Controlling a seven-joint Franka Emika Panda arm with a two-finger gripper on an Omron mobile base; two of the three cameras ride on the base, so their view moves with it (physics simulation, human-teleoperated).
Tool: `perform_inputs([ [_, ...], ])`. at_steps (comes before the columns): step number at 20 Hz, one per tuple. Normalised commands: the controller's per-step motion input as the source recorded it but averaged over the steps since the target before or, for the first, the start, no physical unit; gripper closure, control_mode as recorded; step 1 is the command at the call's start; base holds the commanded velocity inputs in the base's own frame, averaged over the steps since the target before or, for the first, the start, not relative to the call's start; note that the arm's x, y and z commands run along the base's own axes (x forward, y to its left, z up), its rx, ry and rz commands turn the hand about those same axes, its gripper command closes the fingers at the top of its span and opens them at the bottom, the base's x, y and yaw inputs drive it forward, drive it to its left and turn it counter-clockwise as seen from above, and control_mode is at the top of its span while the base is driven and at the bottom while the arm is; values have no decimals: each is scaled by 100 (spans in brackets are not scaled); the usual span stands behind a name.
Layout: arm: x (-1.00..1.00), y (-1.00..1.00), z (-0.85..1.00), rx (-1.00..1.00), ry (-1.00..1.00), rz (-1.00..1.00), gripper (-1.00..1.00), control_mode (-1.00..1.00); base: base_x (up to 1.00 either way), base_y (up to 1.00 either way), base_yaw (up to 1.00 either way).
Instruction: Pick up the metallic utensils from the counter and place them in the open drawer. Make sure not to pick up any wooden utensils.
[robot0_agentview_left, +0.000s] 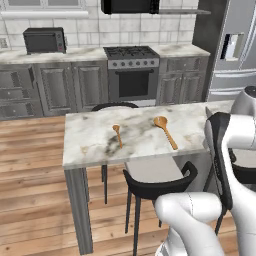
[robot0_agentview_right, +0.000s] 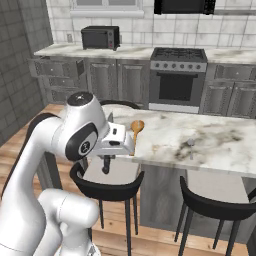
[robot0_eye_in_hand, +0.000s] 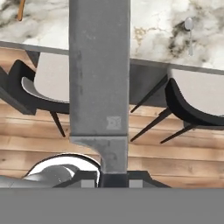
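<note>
While the gripper (robot0_eye_in_hand: 113, 181) pinches the knife (robot0_eye_in_hand: 99, 74) | metal spoon (robot0_eye_in_hand: 189, 25) waits on surface (robot0_eye_in_hand: 148, 30) beyond it | drawer step left.

We saw the counter (robot0_agentview_left: 90, 142) — white marble, grey-veined — with two wooden spoons lying apart on it: the small one (robot0_agentview_left: 117, 134) left of the larger one (robot0_agentview_left: 165, 131). A black stool (robot0_agentview_left: 159, 185) stood beneath its near edge; a stove (robot0_agentview_left: 132, 72) stood behind.

You see a black microwave (robot0_agentview_left: 44, 40) left of the stove (robot0_agentview_left: 131, 62), a steel fridge (robot0_agentview_left: 235, 50) right, and black stools (robot0_agentview_left: 157, 180) on plank floor (robot0_agentview_left: 30, 200).
</note>
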Motion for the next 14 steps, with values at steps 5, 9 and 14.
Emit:
perform_inputs([
  [5,-4,0,16,5,-9,0,100,-100,0,0,0],
  [9,0,0,0,0,0,0,100,-100,0,0,0],
  [14,0,0,0,0,0,0,100,-100,0,0,0],
])
